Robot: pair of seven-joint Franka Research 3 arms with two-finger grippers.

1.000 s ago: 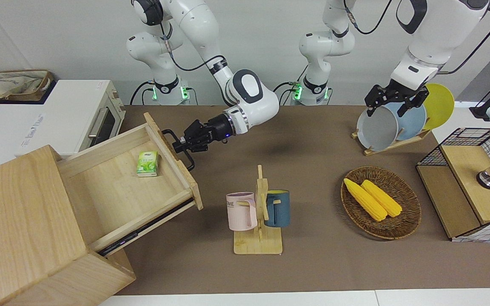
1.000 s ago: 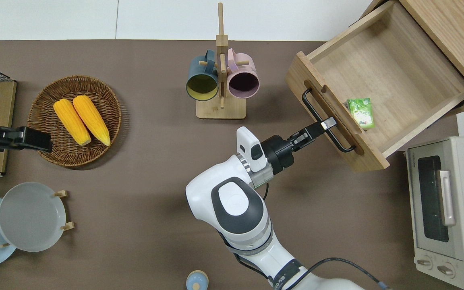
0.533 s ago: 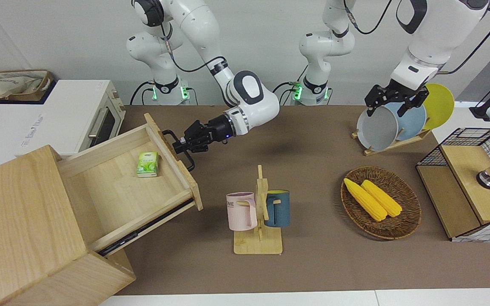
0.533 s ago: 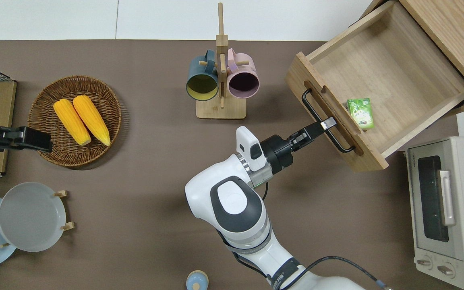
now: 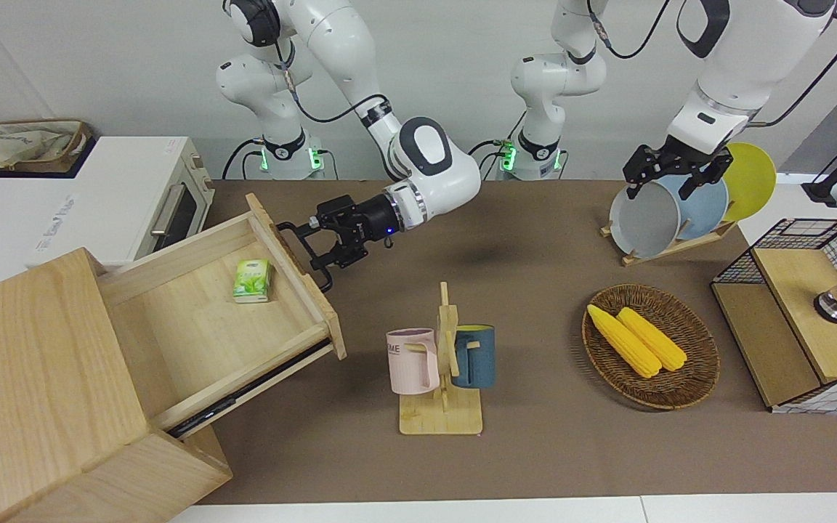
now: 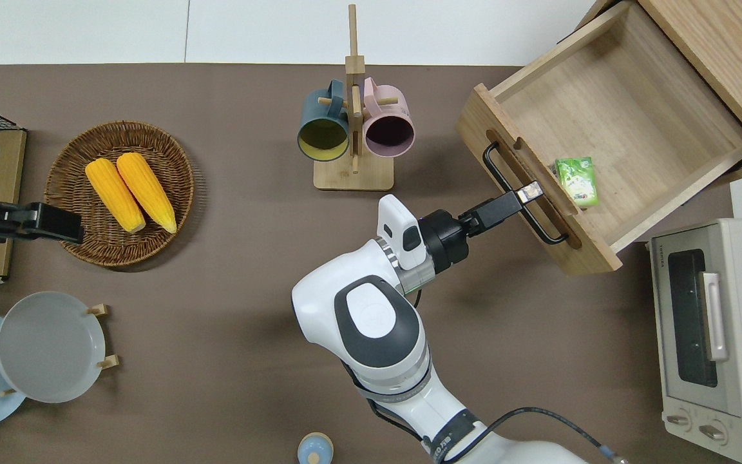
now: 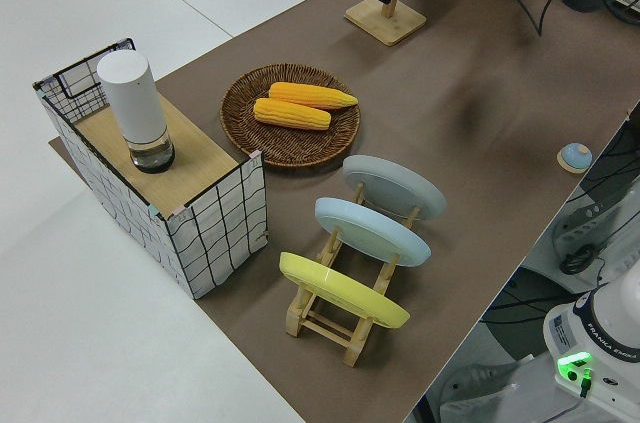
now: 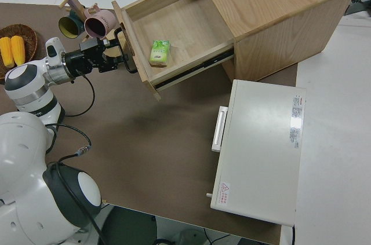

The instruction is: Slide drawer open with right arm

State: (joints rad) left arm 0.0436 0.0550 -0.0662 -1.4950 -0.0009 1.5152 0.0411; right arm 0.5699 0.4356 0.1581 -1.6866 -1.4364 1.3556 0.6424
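The light-wood drawer (image 5: 193, 327) stands pulled well out of the big pale wooden box (image 5: 33, 378), at the right arm's end of the table. It also shows in the overhead view (image 6: 628, 103) and the right side view (image 8: 174, 25). A small green box (image 5: 252, 280) lies inside it near the front panel. The black bar handle (image 5: 322, 274) runs along the drawer's front. My right gripper (image 5: 325, 240) is at the middle of the handle (image 6: 496, 164), its fingers open and standing to either side of the bar. My left arm is parked, its gripper (image 5: 669, 178) open.
A wooden mug rack (image 5: 442, 363) with a pink and a blue mug stands mid-table. A wicker basket (image 5: 694, 378) holds two corn cobs. A white toaster oven (image 5: 120, 200) sits beside the drawer box, nearer to the robots. A plate rack (image 5: 669, 211) and a wire-grid cabinet (image 5: 789, 341) are at the left arm's end.
My right gripper was shut on the handle and has now opened its fingers and shifted slightly. The drawer has not moved. The left arm has not moved.
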